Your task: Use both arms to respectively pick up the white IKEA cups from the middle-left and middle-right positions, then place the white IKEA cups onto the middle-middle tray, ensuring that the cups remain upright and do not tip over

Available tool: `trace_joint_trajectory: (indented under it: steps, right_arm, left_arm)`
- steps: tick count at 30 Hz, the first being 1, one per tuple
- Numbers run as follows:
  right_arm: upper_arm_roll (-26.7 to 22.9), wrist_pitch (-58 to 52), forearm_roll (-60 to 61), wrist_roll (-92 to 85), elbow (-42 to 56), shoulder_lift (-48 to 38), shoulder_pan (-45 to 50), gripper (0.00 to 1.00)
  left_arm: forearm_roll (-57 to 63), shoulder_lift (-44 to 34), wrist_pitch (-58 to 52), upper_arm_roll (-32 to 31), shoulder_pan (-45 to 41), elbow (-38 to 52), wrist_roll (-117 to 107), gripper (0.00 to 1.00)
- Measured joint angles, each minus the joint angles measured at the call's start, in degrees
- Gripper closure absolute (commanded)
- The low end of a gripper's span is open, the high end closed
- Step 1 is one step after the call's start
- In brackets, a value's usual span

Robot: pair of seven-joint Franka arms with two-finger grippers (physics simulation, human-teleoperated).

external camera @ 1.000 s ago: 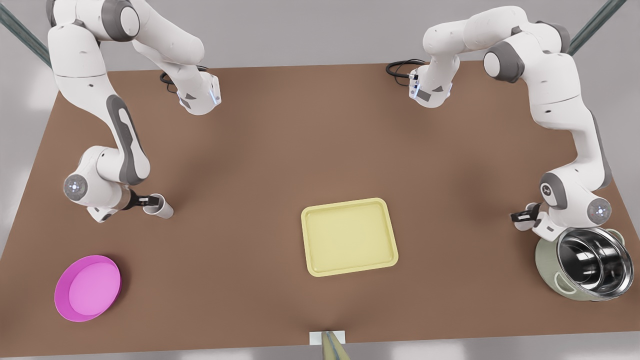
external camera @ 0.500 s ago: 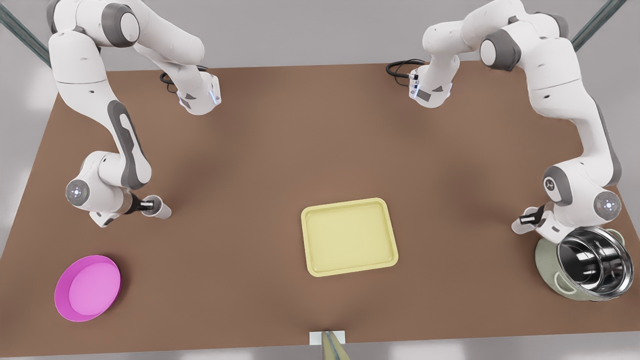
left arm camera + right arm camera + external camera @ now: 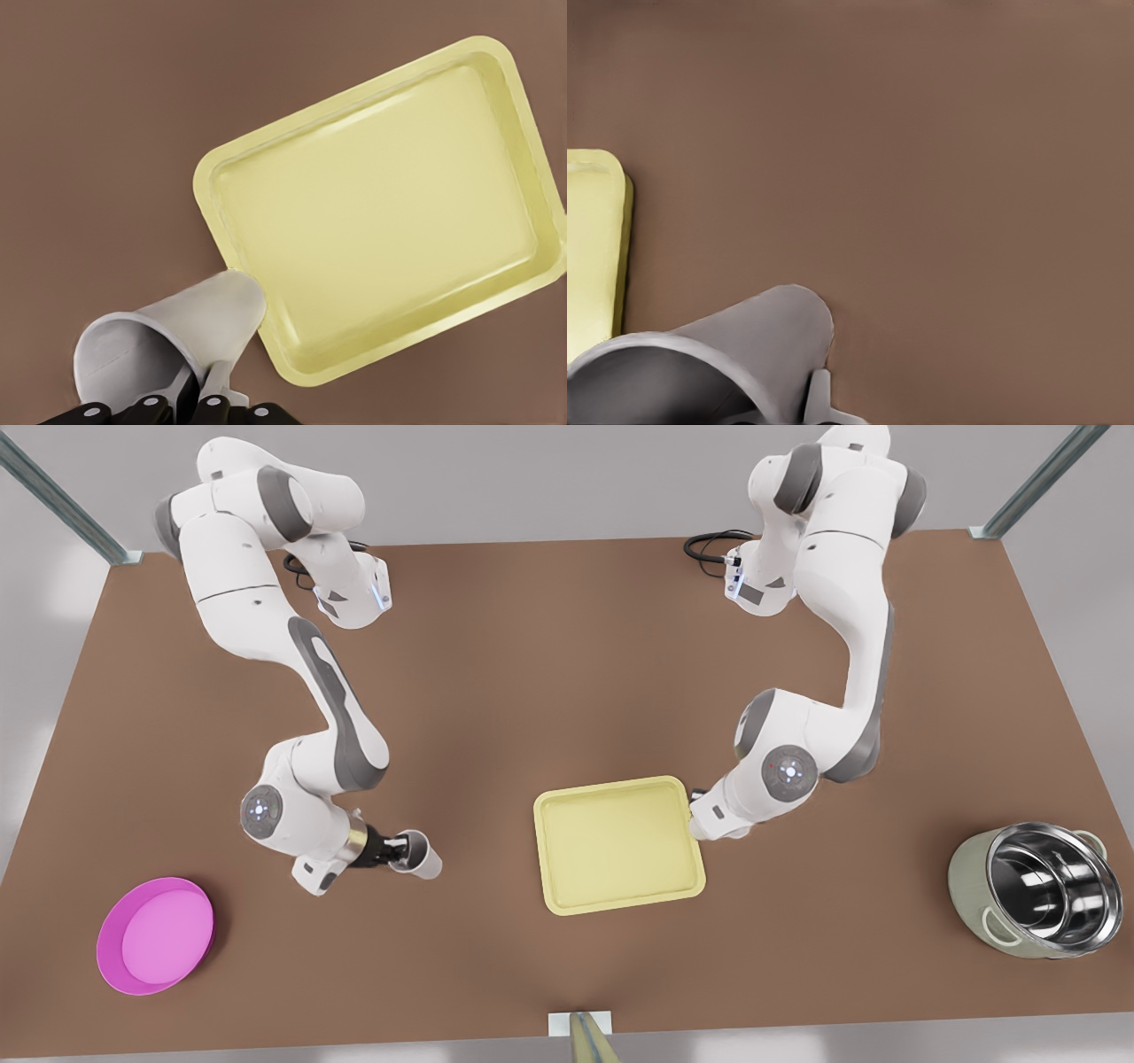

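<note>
Two cups were off the table, one in each arm's grip. The left gripper (image 3: pixel 400 851), on the front view's left, was clamped on the rim of the left cup (image 3: pixel 423 860), with one finger inside the wall and one outside, as the left wrist view showed. This cup hung well apart from the tray (image 3: pixel 620 784), above bare table (image 3: pixel 549 655).

The tray lay straight ahead of the left gripper, towards the front view's right. Its near short edge faced the cup and its long axis ran away from it. Judged from that, the coming move for this arm was a level carry along that line, then a lowering past the rim.

The right gripper (image 3: pixel 793 400) held the right cup (image 3: pixel 744 341) the same way, one finger (image 3: pixel 819 396) showing outside the wall. In the front view the right wrist sat just beside the tray's far right corner, so this arm was the nearer of the two. In the right wrist view the tray's corner lay close to the cup.

Whether either cup was exactly upright could not be told.
</note>
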Motion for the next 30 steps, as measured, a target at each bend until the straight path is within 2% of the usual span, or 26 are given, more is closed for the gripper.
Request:
trace_joint_trajectory:
  steps: [4, 7, 12, 17, 18, 19, 20, 21, 22, 30]
  right_arm:
    - [-0.3, 0.0, 0.7, 7.4, 11.9, 7.6, 7.0, 0.76]
    - [-0.5, 1.4, 0.7, 13.2, 16.7, 12.2, 10.8, 0.76]
    - [-1.2, 6.1, 0.5, 23.2, 17.5, 15.2, 17.4, 0.75]
    - [-1.2, 9.6, 0.1, 31.6, 16.9, 17.2, 19.5, 0.74]
    - [-1.2, 10.0, 0.1, 33.0, 16.9, 17.6, 19.6, 0.74]
    - [-1.2, 10.4, 0.0, 34.4, 16.9, 17.8, 19.7, 0.74]
    - [-1.2, 10.6, 0.0, 35.7, 16.9, 18.0, 19.7, 0.67]
    - [-1.2, 10.9, -0.1, 36.9, 17.0, 18.2, 19.6, 0.56]
    - [-1.2, 11.1, -0.1, 38.1, 17.0, 18.5, 19.6, 0.0]
    - [-0.5, 11.9, 0.1, 45.4, 17.4, 18.1, 18.1, 0.0]
  left_arm:
    - [2.6, 2.7, 5.7, -0.3, -3.0, 0.2, -6.3, 0.79]
    - [4.4, 3.4, 10.2, -0.2, -3.4, 0.0, -10.3, 0.79]
    - [8.7, 5.7, 14.4, -0.3, -5.3, -0.5, -15.8, 0.79]
    - [10.7, 7.2, 16.2, -0.2, -6.7, -0.8, -20.0, 0.79]
    - [11.0, 7.6, 16.4, -0.2, -6.8, -0.8, -20.8, 0.77]
    - [11.2, 7.9, 16.6, -0.2, -6.8, -0.8, -21.5, 0.52]
    - [11.6, 8.2, 16.8, -0.2, -6.8, -0.8, -22.1, 0.39]
    - [11.7, 8.4, 17.0, -0.2, -6.8, -0.8, -22.6, 0.29]
    - [11.5, 8.5, 17.3, -0.2, -6.8, -0.8, -23.0, 0.0]
    - [9.6, 8.4, 17.9, -0.6, -6.6, -0.3, -26.5, 0.0]
